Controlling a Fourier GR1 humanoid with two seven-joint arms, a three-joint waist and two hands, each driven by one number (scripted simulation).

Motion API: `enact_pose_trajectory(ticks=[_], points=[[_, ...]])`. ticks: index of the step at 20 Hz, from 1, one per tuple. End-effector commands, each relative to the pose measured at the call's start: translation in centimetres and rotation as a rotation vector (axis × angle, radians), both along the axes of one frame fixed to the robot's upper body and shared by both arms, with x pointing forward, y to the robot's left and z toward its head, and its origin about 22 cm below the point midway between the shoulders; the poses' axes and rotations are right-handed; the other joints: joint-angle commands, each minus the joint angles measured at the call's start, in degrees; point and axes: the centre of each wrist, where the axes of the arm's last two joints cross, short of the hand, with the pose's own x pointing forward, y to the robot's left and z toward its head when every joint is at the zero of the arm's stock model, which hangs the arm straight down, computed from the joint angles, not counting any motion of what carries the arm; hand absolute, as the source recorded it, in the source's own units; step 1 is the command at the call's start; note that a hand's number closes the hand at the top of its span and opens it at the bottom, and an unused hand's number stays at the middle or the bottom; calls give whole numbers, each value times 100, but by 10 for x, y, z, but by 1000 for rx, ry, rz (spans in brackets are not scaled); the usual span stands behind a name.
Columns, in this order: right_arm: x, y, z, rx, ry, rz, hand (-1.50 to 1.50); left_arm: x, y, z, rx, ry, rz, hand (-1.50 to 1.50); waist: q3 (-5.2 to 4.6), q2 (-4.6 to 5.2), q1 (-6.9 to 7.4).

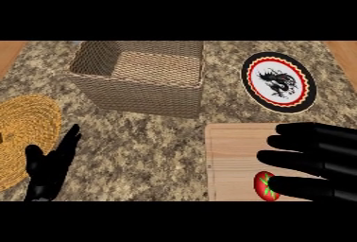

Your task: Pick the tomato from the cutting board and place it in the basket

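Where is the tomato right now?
Head view, lower right: the tomato lies on the cutting board, near its front edge, beside the right hand, apart from the basket.

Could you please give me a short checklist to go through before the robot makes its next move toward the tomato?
1. Small red tomato on the light wooden cutting board: ok, near its lower edge.
2. Right robot hand open: ok, fingers straight, beside the tomato.
3. Tomato grasped: not ok, no fingers curled round it.
4. Finger touching the tomato: cannot tell.
5. Square woven wicker basket upright, mouth unobstructed: ok.
6. Left robot hand out of the way: ok, resting at lower left.
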Motion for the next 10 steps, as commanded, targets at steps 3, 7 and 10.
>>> enact_pose_trajectory(ticks=[3, 7, 10], points=[[-1, -18, 57, -304, -8, -14, -150, -15, 1, -31, -13, 165, 21, 0, -82, 90, 68], [2, -36, 82, -374, 21, 1, -150, -20, -4, -33, -26, 165, 13, 0, -63, 83, 80], [5, -44, 86, -415, 13, -9, -150, -15, -1, -28, -11, 159, 4, 0, -55, 90, 113]])
